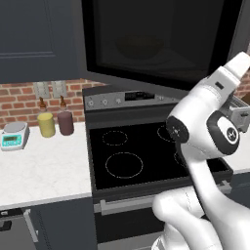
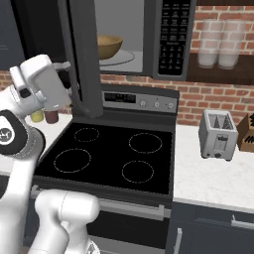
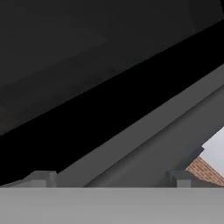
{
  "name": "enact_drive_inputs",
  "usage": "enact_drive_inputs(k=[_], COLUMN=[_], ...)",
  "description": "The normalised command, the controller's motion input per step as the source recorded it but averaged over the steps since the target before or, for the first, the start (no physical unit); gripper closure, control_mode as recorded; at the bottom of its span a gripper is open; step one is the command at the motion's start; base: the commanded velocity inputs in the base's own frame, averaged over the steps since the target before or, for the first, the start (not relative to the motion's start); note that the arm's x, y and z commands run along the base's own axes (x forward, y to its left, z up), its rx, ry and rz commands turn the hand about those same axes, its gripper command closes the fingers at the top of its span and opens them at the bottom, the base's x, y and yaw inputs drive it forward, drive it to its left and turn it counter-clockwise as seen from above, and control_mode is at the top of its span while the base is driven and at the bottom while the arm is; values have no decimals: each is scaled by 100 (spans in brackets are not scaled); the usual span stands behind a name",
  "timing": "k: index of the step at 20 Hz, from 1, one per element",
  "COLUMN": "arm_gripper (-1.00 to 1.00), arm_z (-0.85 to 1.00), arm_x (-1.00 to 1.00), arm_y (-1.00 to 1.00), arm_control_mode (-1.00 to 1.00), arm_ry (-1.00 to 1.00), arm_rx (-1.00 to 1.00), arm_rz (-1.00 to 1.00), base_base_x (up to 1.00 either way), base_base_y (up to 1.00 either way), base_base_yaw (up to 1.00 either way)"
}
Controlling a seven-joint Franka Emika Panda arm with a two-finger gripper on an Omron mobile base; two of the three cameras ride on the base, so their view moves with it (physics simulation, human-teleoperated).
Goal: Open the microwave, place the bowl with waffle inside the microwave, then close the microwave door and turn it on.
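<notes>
The microwave (image 2: 173, 37) hangs above the stove with its microwave door (image 2: 84, 59) swung out to the left. Inside, the brown wooden bowl (image 2: 108, 46) rests on the glass turntable; the waffle is hidden by the bowl's rim. In the left base view the door (image 1: 161, 39) faces me broadly and the bowl (image 1: 139, 46) shows dimly through its dark glass. My gripper (image 3: 111, 179) is open, its fingertips (image 3: 43, 178) wide apart, with nothing between them. It sits close against the door's dark panel and grey frame (image 3: 144, 131).
A black cooktop (image 2: 109, 154) lies below the microwave. Yellow (image 1: 46, 124) and maroon (image 1: 65, 122) canisters and a small scale (image 1: 13, 135) stand on the left counter. A silver toaster (image 2: 217, 135) and a knife block (image 2: 246, 131) stand on the right counter.
</notes>
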Motion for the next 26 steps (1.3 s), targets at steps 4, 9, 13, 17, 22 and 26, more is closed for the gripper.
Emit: enact_drive_inputs(k=[4,9,13,17,22,26], arm_gripper=[-100,-100,-100,-100,-100,-100], arm_z=[-1,-15,0,6,19,21], arm_x=[67,79,100,86,69,46], arm_y=[-25,-13,-13,-17,-29,-22], arm_control_mode=[-100,-100,-100,-100,-100,-100], arm_ry=[6,-5,-2,0,0,0], arm_rx=[0,8,17,22,20,19], arm_rz=[0,3,5,2,1,3], base_base_x=[0,0,0,0,0,0], base_base_y=[0,0,0,0,0,0], base_base_yaw=[0,0,0,0,0,0])
